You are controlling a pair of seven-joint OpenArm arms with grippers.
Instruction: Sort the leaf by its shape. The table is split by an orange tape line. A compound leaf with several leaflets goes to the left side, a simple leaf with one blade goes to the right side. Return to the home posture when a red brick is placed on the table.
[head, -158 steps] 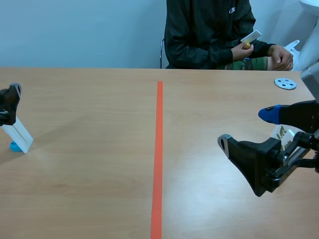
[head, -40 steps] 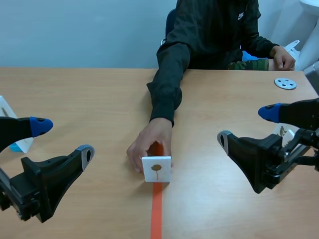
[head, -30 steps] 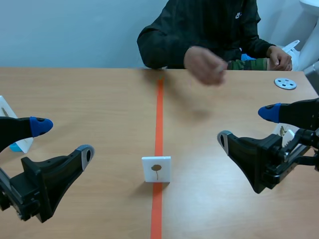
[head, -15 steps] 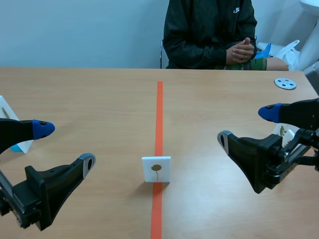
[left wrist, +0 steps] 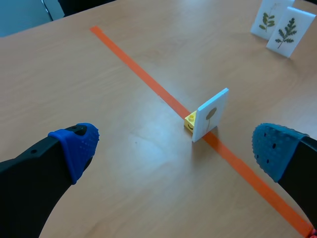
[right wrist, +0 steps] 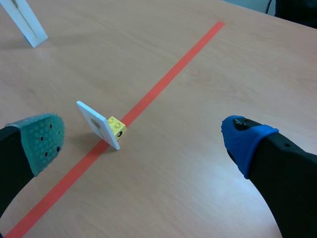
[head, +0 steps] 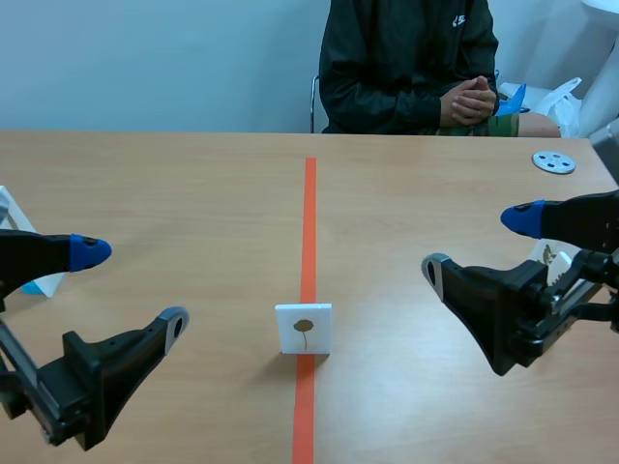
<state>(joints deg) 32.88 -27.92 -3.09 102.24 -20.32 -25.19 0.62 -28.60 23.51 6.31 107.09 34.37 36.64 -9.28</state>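
Note:
A small white card (head: pixel 304 328) stands upright on the orange tape line (head: pixel 309 222), held by a yellow brick (right wrist: pixel 117 127) behind it. Its face shows a single round leaf blade on a stalk (left wrist: pixel 211 112). My left gripper (head: pixel 131 285) hovers open at the near left, well apart from the card (left wrist: pixel 212 113), which stands ahead of its fingers. At the near right my right gripper (head: pixel 484 246) is open too, with the card (right wrist: pixel 97 124) ahead of it and nothing between its fingers.
Two compound-leaf cards (left wrist: pixel 281 26) stand on the right side beside my right arm. Another white card on a blue base (head: pixel 29 275) stands at the far left. A round grey disc (head: pixel 553 161) lies at the back right. A person (head: pixel 411 60) sits across, hands clasped.
The person set the leaf card on the tape line, then drew the hand back and clasped both hands. My left gripper has sunk slightly. The right arm has not moved.

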